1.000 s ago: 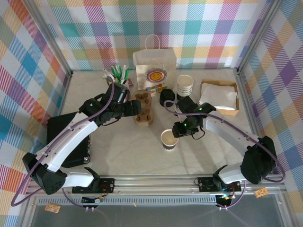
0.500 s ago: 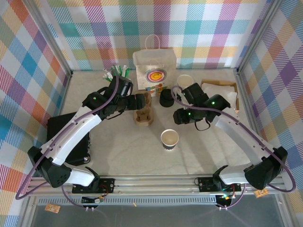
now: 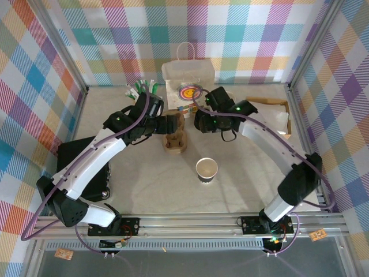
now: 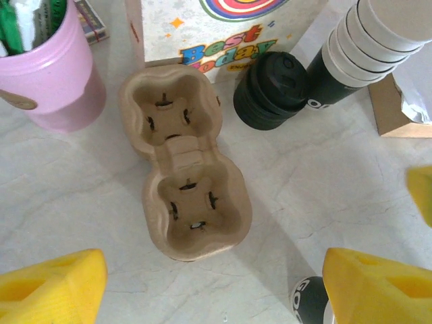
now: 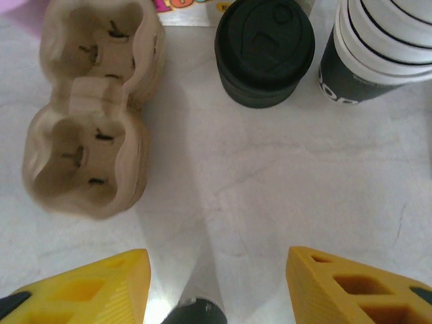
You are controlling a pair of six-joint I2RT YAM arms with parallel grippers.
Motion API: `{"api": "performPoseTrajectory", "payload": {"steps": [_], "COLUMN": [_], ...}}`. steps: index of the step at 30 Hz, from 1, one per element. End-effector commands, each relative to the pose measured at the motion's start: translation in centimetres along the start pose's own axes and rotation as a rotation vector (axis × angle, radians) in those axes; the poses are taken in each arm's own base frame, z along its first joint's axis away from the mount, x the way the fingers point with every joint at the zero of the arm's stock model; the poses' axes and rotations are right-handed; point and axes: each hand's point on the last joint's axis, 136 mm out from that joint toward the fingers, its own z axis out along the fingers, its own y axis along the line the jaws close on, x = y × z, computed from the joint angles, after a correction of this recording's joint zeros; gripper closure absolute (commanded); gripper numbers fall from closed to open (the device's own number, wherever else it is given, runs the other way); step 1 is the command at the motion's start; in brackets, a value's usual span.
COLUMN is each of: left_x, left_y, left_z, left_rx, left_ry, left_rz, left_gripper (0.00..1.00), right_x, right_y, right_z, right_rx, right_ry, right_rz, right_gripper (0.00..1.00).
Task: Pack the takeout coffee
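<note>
A lone small paper cup (image 3: 207, 170), cream above a black band, stands lidless in the middle of the table; its black base (image 4: 309, 302) peeks in at the left wrist view's bottom edge. A lidded takeout coffee is out of view. A stack of black lids (image 5: 264, 50) (image 4: 273, 88) sits beside the stacked lidless cups (image 5: 381, 47) (image 4: 364, 47). A brown two-cup pulp carrier (image 3: 174, 139) (image 4: 185, 162) (image 5: 88, 115) lies empty. My left gripper (image 3: 173, 123) (image 4: 216, 297) hangs open over the carrier. My right gripper (image 3: 203, 122) (image 5: 216, 290) is open just short of the lids.
A white paper bag (image 3: 187, 75) (image 4: 216, 27) with a rainbow print stands at the back. A pink cup of green and white wrapped sticks is back left. A cardboard box of napkins (image 3: 281, 107) sits back right. A black case (image 3: 81, 167) lies at the left.
My right arm swung from beside the lone cup back and left toward the lids. My left gripper shifted slightly toward the back over the carrier. The cup stayed put.
</note>
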Motion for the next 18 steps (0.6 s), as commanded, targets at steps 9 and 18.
{"api": "performPoseTrajectory", "payload": {"steps": [9, 18], "left_x": [-1.2, 0.9], "left_y": [2.0, 2.5], "left_z": [-3.7, -3.1], "left_rx": [-0.047, -0.018], "left_ry": [-0.149, -0.145], "left_rz": [0.066, -0.002], "left_gripper": [0.14, 0.14], "right_x": [-3.7, -4.9], "right_y": [0.0, -0.6], "right_z": [6.1, 8.2], "right_rx": [0.109, 0.135], "right_ry": [-0.055, -0.052], "right_rz": [0.017, 0.011], "right_gripper": [0.46, 0.47]}}
